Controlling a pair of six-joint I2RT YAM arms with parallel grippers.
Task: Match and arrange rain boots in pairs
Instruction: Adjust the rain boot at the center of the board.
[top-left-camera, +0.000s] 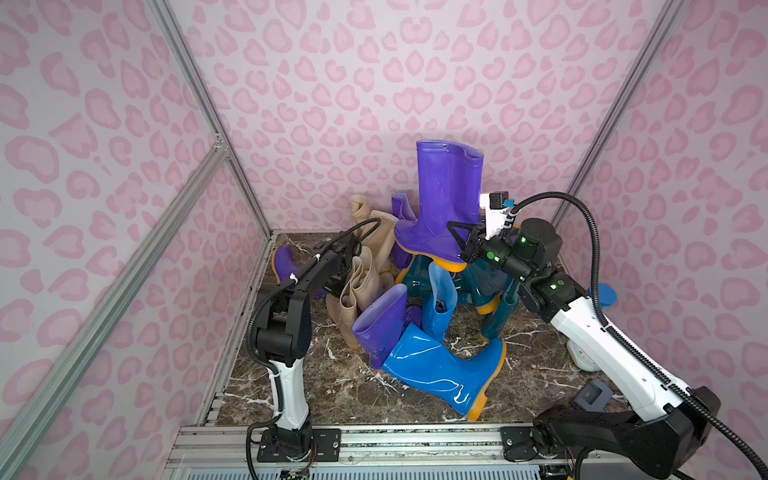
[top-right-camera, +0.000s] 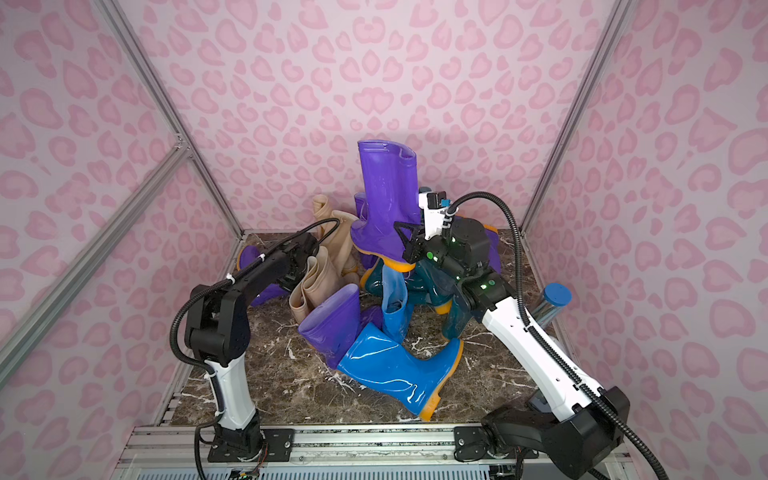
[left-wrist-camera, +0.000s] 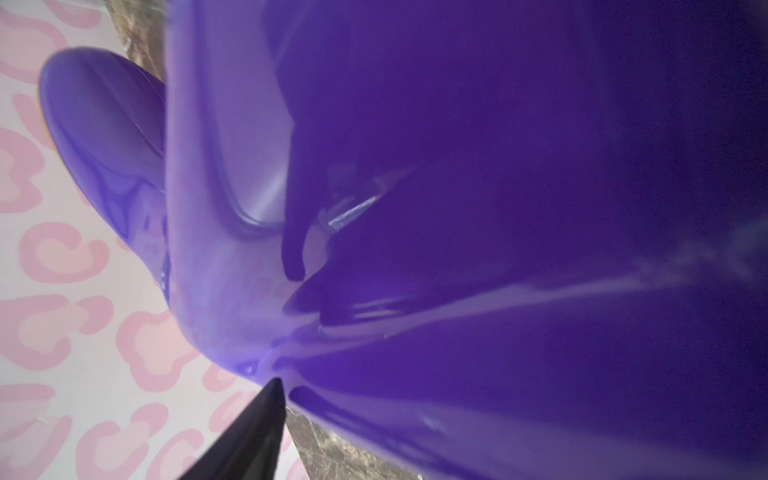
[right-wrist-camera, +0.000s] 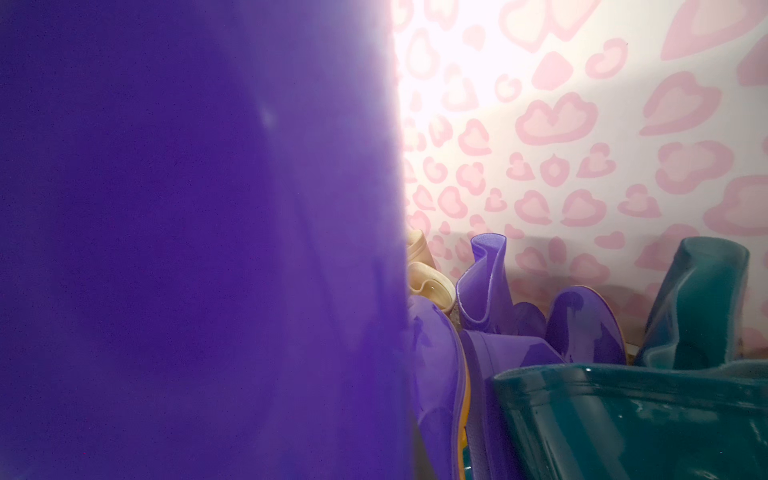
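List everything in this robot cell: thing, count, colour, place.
raised purple rain boot: one, purple, upright above the others
other purple rain boots: at least three, purple, scattered
beige rain boots: at least three, beige, left of centre
dark teal rain boots: several, teal, right of centre
bright blue rain boots: two, blue, front, centre
cylinder: one, shiny, blue cap, right edge
grey device: one, grey, front right
left gripper: one, black, against a purple boot
right gripper: one, black, shut on raised boot's heel
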